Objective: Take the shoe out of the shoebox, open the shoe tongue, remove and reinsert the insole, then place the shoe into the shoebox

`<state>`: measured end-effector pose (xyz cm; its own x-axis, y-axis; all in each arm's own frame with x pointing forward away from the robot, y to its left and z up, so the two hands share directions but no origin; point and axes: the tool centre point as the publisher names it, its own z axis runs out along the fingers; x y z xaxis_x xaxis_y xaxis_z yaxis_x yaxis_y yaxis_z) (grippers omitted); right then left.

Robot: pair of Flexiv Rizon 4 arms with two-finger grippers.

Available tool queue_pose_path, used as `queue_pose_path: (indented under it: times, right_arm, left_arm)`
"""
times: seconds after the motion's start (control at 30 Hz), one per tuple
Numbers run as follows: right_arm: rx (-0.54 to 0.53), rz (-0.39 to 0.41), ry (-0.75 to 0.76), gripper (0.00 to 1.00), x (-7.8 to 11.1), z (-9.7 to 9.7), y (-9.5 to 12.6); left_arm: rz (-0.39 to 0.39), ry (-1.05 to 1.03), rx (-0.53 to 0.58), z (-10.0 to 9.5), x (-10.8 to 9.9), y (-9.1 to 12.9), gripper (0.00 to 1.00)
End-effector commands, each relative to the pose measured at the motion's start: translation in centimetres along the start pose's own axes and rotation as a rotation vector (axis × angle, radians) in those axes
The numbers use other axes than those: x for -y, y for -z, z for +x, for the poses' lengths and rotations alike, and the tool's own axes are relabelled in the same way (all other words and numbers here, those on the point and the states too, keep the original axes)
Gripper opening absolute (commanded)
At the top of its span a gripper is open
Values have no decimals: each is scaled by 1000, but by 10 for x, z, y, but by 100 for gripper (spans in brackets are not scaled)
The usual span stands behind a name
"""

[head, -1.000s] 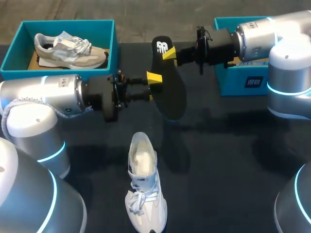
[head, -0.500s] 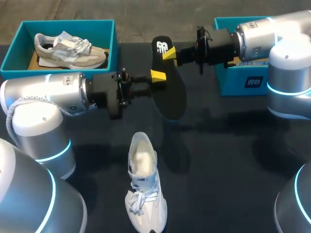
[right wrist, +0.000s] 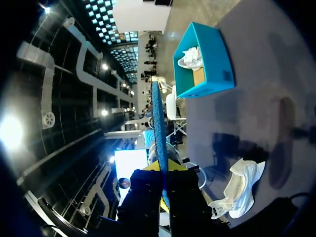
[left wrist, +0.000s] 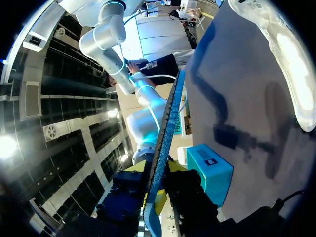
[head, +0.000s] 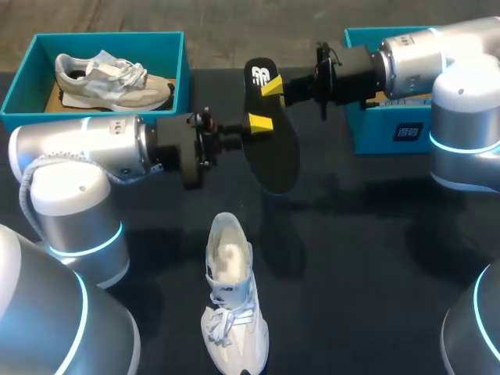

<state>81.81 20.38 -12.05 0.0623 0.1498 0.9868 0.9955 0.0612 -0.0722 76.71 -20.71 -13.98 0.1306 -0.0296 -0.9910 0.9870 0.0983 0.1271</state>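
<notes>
Your right gripper (head: 273, 87) clamps the black insole (head: 275, 152) by its heel end. Your left gripper (head: 259, 123) straddles its edge, likely for handover; grip unclear.

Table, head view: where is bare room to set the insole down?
Widest: table right of the shoe, short of the right shoebox. Narrower strip between shoe and left arm. Crowded beyond the shoe, where left gripper and right gripper meet at the insole.

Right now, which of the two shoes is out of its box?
The white shoe lying on the dark table, nearest the robot. The other shoe sits inside the teal box at far left.
</notes>
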Motion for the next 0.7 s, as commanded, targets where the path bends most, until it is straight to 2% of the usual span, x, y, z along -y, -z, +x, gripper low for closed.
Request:
queue_pose_path:
  times: [0.03,0.47,0.5,0.53,0.57,0.6,0.63,0.7]
  right_arm:
    - [1,-1,1,0,0,0,-1]
    - [1,-1,1,0,0,0,-1]
    - [-1,-1,0,9,0,0,-1]
    - [-3,-1,0,30,0,0,-1]
    - [-3,-1,0,45,0,0,-1]
    - [-5,-2,0,69,0,0,-1]
    - [-6,-3,0,100,0,1,-1]
    - [-8,-4,1,100,0,1,-1]
  left_arm:
    - [0,0,-6,1,0,-4,0]
    - [8,-9,-8,3,1,-5,0]
    - [8,-11,-7,3,1,-5,0]
    - [8,-13,-7,3,0,-4,0]
    - [8,-15,-6,3,0,-4,0]
    - [7,-16,-6,3,0,-3,0]
    - [7,-17,-5,3,0,-3,0]
    - [6,-21,-4,3,0,-1,0]
